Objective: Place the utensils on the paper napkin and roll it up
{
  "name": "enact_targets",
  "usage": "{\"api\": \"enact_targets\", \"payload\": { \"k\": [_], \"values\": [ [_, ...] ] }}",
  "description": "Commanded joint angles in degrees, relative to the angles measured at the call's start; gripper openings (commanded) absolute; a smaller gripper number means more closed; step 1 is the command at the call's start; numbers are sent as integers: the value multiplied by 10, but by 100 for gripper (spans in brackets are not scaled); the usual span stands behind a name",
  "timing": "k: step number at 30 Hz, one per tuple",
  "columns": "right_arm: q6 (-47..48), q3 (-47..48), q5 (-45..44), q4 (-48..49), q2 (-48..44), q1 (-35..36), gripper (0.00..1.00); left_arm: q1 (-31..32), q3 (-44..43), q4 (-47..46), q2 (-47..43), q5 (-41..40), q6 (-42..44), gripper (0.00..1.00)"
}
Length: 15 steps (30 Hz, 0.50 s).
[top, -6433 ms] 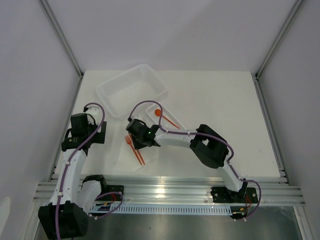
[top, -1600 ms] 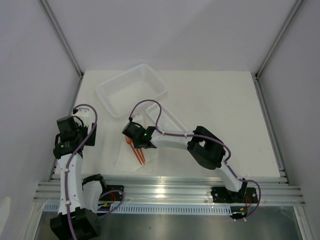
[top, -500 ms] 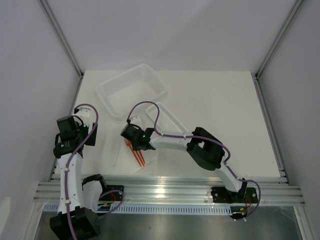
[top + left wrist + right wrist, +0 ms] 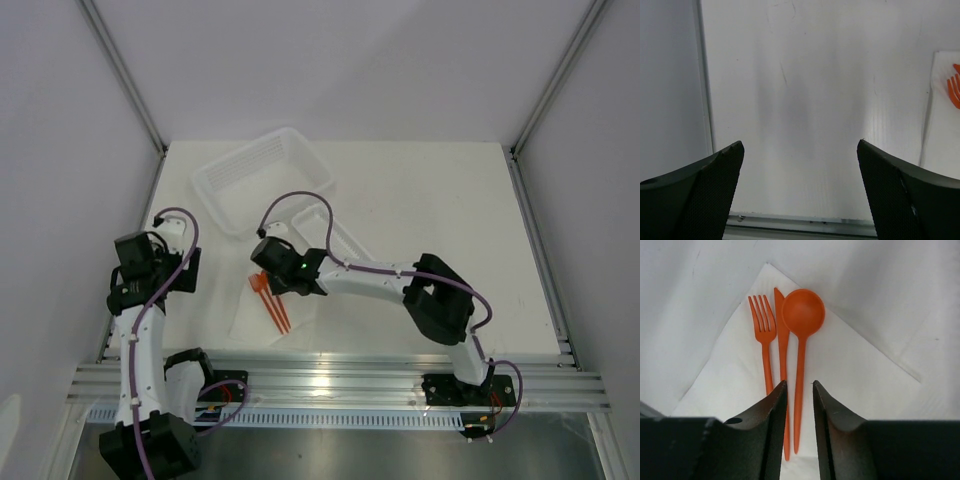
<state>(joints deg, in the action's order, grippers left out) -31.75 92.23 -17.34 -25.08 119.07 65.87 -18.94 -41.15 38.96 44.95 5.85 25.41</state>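
Three orange utensils lie side by side on the white paper napkin [image 4: 850, 365]: a fork [image 4: 763, 335], a knife [image 4: 782, 347] and a spoon [image 4: 802, 315]. In the top view the utensils [image 4: 272, 305] sit on the napkin [image 4: 252, 318] near the table's front left. My right gripper [image 4: 800, 383] hovers just above the utensils, its jaws a narrow gap apart and holding nothing; it also shows in the top view [image 4: 283, 285]. My left gripper [image 4: 800, 145] is wide open and empty over bare table left of the napkin [image 4: 945, 125], and shows in the top view [image 4: 170, 270].
A small ribbed white tray [image 4: 338, 238] lies just behind the right gripper. A large translucent basket [image 4: 262, 178] stands at the back left. A metal rail [image 4: 340, 385] runs along the table's near edge. The left wall stands close to my left arm.
The spoon went from the small tray to the napkin beside the fork and knife. My right gripper has let go and risen slightly. My left arm has pulled back left.
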Motion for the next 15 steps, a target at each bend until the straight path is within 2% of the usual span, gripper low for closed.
{"api": "enact_targets", "payload": {
  "k": [1,3,5,6,8,11,15],
  "values": [
    [32,-46,26,37,-71,-41,31,-2,-17,24,3,62,-11,96],
    [40,-65,34,28,-69,-55,31,2,-8,23,0,72,-5,96],
    [48,-73,29,21,-61,-65,24,12,-3,23,0,76,-3,96],
    [51,-78,26,20,-54,-68,18,16,-5,25,3,78,-3,95],
    [48,-92,23,34,-57,-71,15,34,-6,35,8,79,-2,93],
    [34,-136,35,77,-74,-72,13,63,-3,43,7,74,3,90],
    [4,-167,34,82,-82,-73,7,118,11,48,1,65,12,89]
  ]
}}
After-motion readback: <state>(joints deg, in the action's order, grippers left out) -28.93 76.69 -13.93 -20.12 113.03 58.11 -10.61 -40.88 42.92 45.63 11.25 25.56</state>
